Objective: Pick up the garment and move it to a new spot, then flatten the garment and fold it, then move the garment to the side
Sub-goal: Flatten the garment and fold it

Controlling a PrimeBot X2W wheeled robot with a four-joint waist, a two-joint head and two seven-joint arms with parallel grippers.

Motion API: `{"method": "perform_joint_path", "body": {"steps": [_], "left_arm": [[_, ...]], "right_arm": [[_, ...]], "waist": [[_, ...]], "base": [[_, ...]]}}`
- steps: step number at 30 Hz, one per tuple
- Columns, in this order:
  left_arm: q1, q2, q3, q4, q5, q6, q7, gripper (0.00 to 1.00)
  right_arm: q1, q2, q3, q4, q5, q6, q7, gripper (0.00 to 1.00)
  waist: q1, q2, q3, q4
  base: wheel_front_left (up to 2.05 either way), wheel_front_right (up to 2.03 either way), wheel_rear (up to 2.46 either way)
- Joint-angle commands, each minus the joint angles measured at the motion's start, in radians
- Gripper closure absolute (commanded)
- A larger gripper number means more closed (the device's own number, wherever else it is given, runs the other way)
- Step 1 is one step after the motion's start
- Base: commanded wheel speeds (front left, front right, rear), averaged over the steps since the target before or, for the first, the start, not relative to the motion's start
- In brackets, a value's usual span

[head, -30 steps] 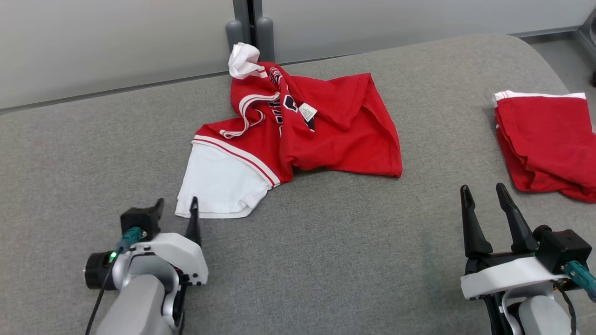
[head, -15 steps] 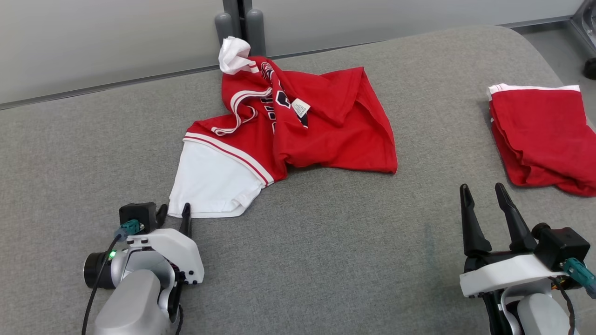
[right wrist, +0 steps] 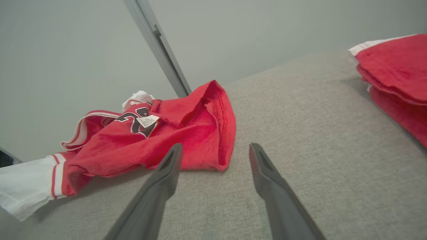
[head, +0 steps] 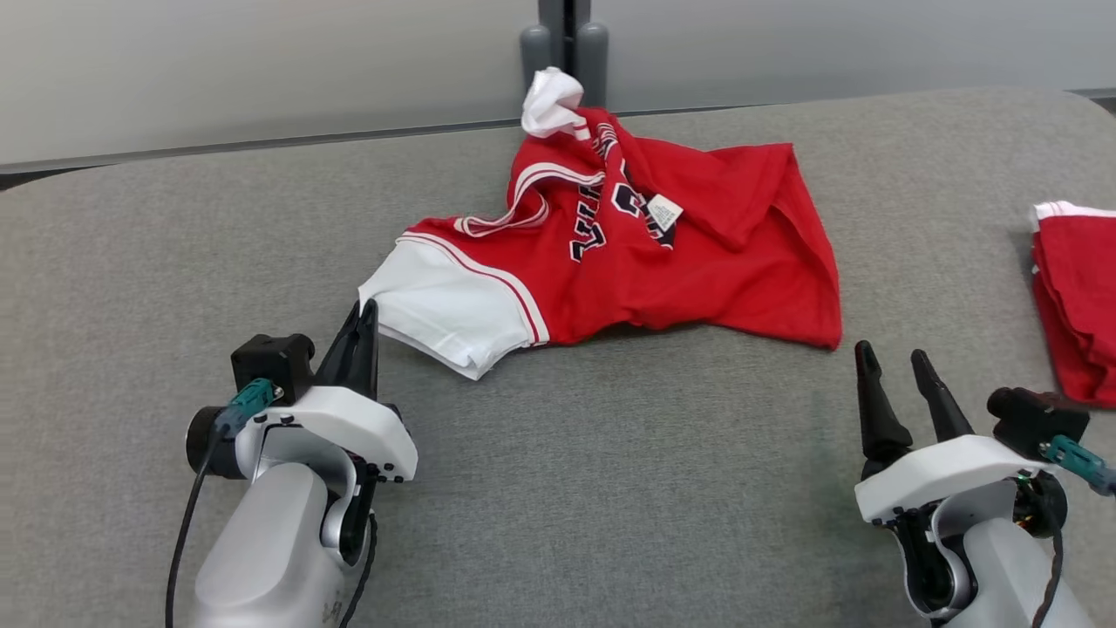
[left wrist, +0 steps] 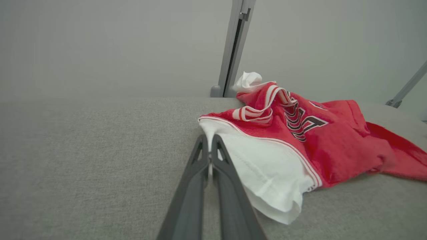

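The garment (head: pixel 697 262), a crumpled red jersey with white sleeves and dark lettering, lies on the grey cloth-covered table (head: pixel 610 488) toward the back. My left gripper (head: pixel 361 307) is shut on the near corner of its white sleeve (head: pixel 445 310). In the left wrist view a strip of white cloth shows between the closed fingers (left wrist: pixel 200 166), and the garment (left wrist: pixel 333 140) spreads to their right. My right gripper (head: pixel 889 359) stands open near the front right, a little short of the red hem. The right wrist view has the garment (right wrist: pixel 160 140) ahead and left of the parted right gripper (right wrist: pixel 215 150).
A second red garment (head: pixel 1077 296), folded, lies at the table's right edge and appears in the right wrist view as a folded red stack (right wrist: pixel 393 66). A grey post (head: pixel 565 44) and a pale wall stand behind the table.
My left gripper has closed on the white sleeve's corner, and the sleeve has bunched and shifted. The head camera has turned, so the whole picture has slid right. The right gripper stays open.
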Motion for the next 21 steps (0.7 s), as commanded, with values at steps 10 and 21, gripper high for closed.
{"method": "perform_joint_path", "body": {"steps": [10, 21], "left_arm": [[0.113, -0.003, 0.034, -0.253, 0.045, 0.025, 0.000, 1.00], [0.128, -0.005, 0.024, -0.290, 0.051, 0.020, -0.001, 1.00]], "right_arm": [[-0.139, -0.032, -0.021, 0.246, 0.016, 0.000, 0.052, 0.00], [-0.223, -0.010, -0.070, 0.375, 0.135, 0.000, 0.097, 0.00]], "waist": [[0.0000, 0.0000, 0.030, 0.109], [0.0000, 0.0000, 0.052, 0.131]], "base": [[0.00, 0.00, 0.00], [0.00, 0.00, 0.00]]}}
